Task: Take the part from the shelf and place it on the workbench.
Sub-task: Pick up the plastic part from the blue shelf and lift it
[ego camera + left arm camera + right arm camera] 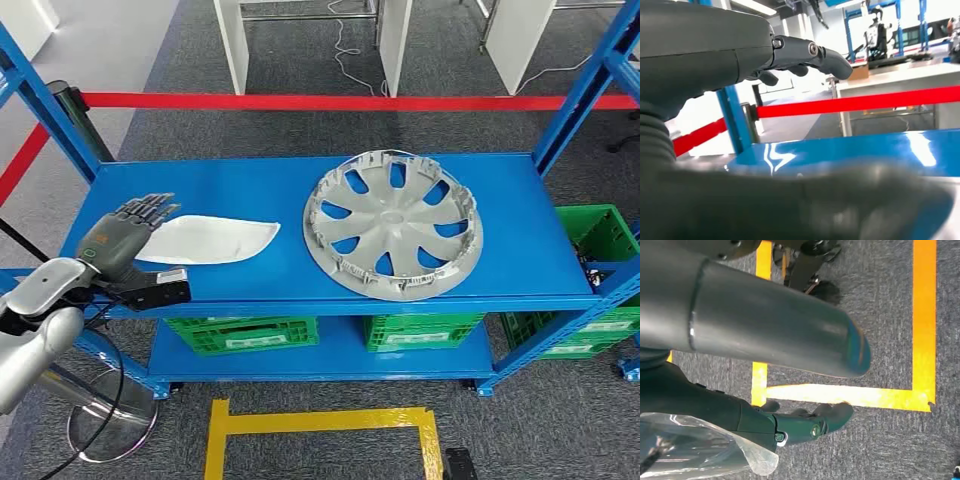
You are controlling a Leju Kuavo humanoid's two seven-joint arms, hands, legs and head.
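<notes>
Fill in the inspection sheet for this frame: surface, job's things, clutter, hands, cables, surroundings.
Surface: blue shelf, glossy.
Job's things: silver wheel cover lying flat on it; white curved part beside it.
Clutter: nothing seen on the shelf top; green crates below.
Hands: left hand open at the white part's end; right hand hanging over the floor, a clear bag at it.
Cables: black cable under the left arm.
Surroundings: red tape, yellow floor marking.

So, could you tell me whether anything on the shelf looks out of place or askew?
Slightly. The silver wheel cover lies flat on the blue shelf, but its near rim juts a little past the front edge. The white curved part lies flat beside the left hand. Nothing looks spilled or damaged.
</notes>
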